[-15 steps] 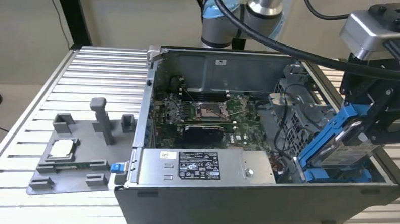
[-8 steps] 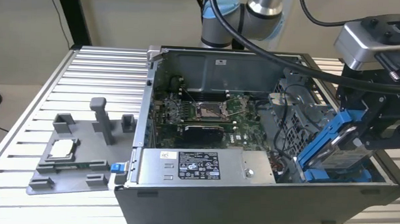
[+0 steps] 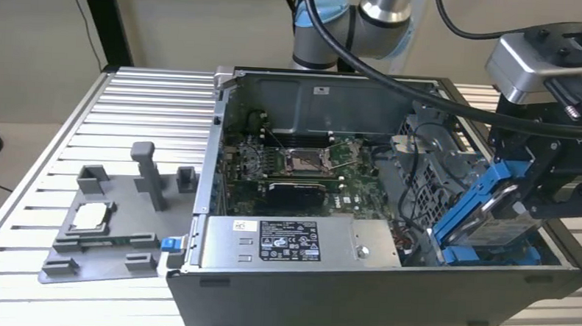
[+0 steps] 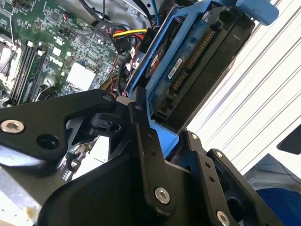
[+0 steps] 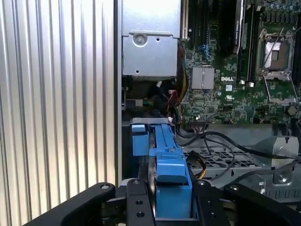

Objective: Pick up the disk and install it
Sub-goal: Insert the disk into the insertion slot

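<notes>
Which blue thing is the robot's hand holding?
The disk in its big blue frame, tilted into the case; the small blue clip sits untouched outside.

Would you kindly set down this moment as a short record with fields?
Held: silver-grey disk in a bright blue plastic carrier, steeply tilted
Pincer: black pincer shut on the carrier's blue frame
Where: inside the open dark grey computer case, at the exterior view's right
Also in case: green motherboard; grey power supply box with white label
Outside case: small square silver processor chip on a grey plastic fixture, on the ribbed aluminium table
</notes>
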Action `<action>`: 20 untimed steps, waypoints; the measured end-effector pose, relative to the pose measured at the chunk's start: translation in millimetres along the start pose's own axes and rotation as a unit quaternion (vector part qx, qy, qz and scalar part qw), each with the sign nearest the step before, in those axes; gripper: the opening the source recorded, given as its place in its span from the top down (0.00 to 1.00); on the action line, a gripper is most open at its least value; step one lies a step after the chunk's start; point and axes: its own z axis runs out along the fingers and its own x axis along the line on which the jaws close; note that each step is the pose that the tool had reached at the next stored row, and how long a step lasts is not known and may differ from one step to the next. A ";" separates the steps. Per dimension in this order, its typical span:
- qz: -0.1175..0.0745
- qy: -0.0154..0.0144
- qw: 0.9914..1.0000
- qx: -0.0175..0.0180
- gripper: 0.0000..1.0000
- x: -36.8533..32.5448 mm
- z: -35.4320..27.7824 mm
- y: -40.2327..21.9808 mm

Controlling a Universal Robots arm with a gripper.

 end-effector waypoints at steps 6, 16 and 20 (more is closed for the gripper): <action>0.000 0.000 1.000 0.000 1.00 0.0 -0.1 0.0; 0.000 0.000 1.000 0.000 1.00 0.0 0.0 0.0; 0.000 0.000 1.000 0.000 1.00 0.1 -0.1 0.0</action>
